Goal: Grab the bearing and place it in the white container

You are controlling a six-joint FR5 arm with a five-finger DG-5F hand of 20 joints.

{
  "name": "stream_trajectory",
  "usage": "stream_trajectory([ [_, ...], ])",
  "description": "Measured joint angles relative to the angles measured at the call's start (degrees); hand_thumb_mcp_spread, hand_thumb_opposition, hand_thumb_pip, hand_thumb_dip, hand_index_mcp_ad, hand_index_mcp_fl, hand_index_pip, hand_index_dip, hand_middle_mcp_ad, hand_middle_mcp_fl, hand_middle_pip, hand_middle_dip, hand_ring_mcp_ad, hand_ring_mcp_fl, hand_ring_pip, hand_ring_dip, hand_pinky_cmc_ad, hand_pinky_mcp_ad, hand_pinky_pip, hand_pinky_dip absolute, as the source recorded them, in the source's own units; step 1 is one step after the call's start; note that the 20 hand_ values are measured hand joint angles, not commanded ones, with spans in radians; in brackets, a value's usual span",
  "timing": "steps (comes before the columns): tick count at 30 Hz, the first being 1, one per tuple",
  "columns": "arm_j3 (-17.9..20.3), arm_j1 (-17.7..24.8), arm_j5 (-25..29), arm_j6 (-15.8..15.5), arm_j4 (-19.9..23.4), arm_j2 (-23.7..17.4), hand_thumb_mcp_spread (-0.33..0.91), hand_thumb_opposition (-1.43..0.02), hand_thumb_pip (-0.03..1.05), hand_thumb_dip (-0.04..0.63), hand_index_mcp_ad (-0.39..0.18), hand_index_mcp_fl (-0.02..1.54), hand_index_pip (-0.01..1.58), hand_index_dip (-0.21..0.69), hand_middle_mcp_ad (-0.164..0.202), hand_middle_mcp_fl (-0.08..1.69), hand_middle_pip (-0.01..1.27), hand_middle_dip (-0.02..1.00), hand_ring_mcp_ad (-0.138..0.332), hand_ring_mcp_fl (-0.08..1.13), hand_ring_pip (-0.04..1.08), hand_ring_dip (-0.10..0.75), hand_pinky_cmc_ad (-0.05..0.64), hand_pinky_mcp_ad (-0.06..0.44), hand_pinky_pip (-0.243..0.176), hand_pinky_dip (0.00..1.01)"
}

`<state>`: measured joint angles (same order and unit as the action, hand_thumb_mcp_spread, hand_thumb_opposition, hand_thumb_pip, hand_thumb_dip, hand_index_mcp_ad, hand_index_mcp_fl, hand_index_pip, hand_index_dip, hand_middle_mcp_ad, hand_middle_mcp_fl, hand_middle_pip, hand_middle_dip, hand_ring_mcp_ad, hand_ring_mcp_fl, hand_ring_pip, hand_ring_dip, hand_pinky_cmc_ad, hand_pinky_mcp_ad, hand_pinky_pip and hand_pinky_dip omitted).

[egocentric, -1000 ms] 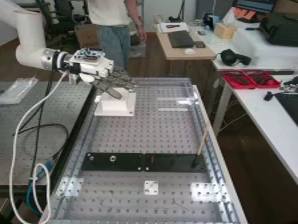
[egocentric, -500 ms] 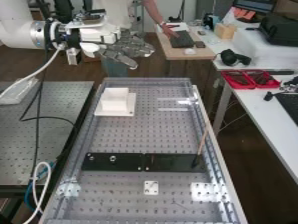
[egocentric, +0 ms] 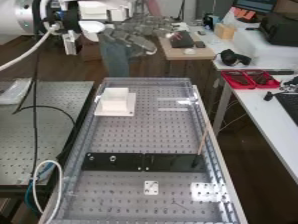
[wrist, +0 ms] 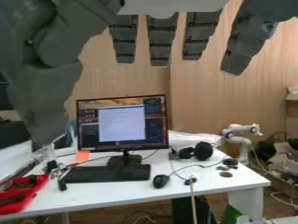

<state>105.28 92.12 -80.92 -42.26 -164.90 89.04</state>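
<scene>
The hand (egocentric: 134, 36) is raised in the high view, beyond the bench's far end and well above the white container. In the wrist view, the hand's fingers (wrist: 161, 39) hang fairly straight and open, and nothing is between them and the thumb. The white container (egocentric: 115, 100) stands on a white base at the bench's far left; what lies inside cannot be told. A small metal ring (egocentric: 113, 158) lies on the black plate (egocentric: 174, 162); whether it is the bearing I cannot tell.
A thin wooden stick (egocentric: 203, 142) leans near the bench's right rail. Another perforated table (egocentric: 33, 150) stands at left, with cables across it. Red trays (egocentric: 249, 79) sit on the right-hand desk. The wrist view faces a monitor (wrist: 122, 123) and a keyboard (wrist: 106, 173).
From just over the white container, the hand has risen and moved away past the bench's far end. The container and the black plate have kept their places.
</scene>
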Motion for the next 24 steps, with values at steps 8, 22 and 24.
stream_trajectory([
  [8,-5.77,-6.77,-6.11,-0.04,-2.95,4.0,0.27,-0.7,0.5,0.157,-0.103,0.06,0.12,0.134,0.052,0.02,0.13,0.14,0.126,-0.01,0.08,0.051,0.393,0.295,-0.093,0.27],
  [22,-6.57,-7.83,-7.86,0.14,-4.08,4.66,0.25,-0.68,0.49,0.141,-0.106,0.06,0.1,0.093,0.052,0.02,0.13,0.14,0.126,-0.01,0.08,0.051,0.394,0.295,-0.093,0.26],
  [24,-6.43,-7.89,-8.07,0.29,-4.04,4.45,0.25,-0.68,0.49,0.141,-0.103,0.06,0.1,0.093,0.052,0.02,0.13,0.14,0.126,-0.01,0.08,0.051,0.393,0.295,-0.093,0.26],
])
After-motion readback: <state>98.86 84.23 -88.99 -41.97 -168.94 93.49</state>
